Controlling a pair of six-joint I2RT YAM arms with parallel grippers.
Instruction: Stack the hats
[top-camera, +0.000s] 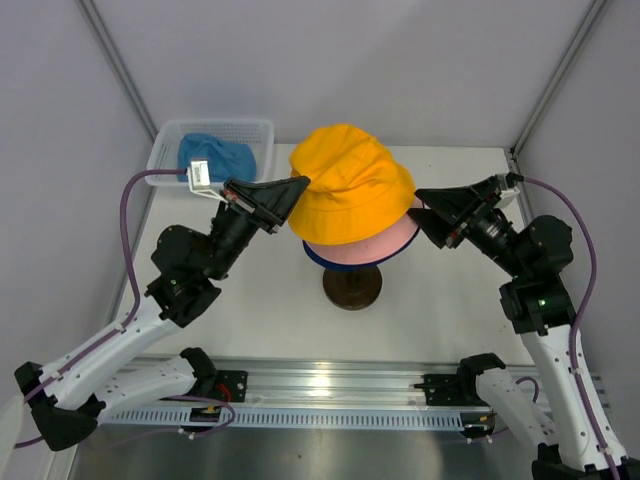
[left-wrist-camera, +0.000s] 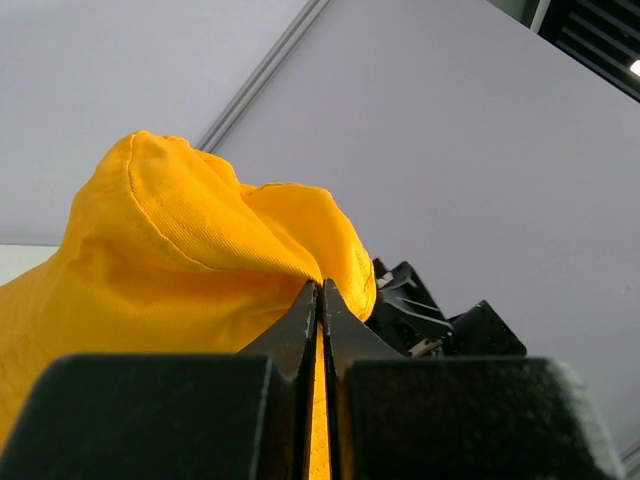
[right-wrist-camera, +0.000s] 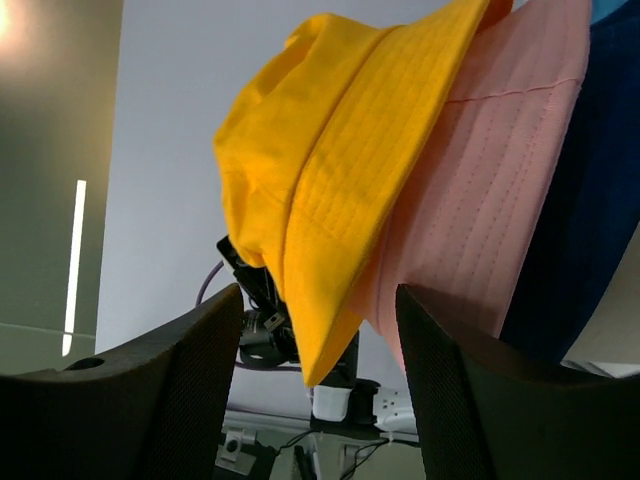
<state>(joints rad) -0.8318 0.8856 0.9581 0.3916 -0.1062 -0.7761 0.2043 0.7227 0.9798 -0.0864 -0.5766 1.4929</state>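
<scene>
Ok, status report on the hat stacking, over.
Left gripper shut on yellow hat brim. Right gripper open around opposite brim. Yellow hat tops pink hat and dark blue hat; light blue hat in basket. Nothing blocking.

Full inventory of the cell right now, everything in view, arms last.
yellow-orange hat: 1, yellow-orange, top of the stack at table centre
pink hat: 1, pink, directly under the yellow-orange hat
dark blue hat: 1, dark blue, under the pink hat, mostly just brim showing
light blue hat: 1, light blue, inside the basket
basket: 1, white mesh, far left corner of the table
stand: 1, dark, round, under the stack
table: 1, white
rail: 1, silver, near edge, carries both arm bases
left arm: 1, black and white, jaws shut on the yellow-orange hat's left brim
right arm: 1, black and white, jaws open, yellow-orange brim edge between them
</scene>
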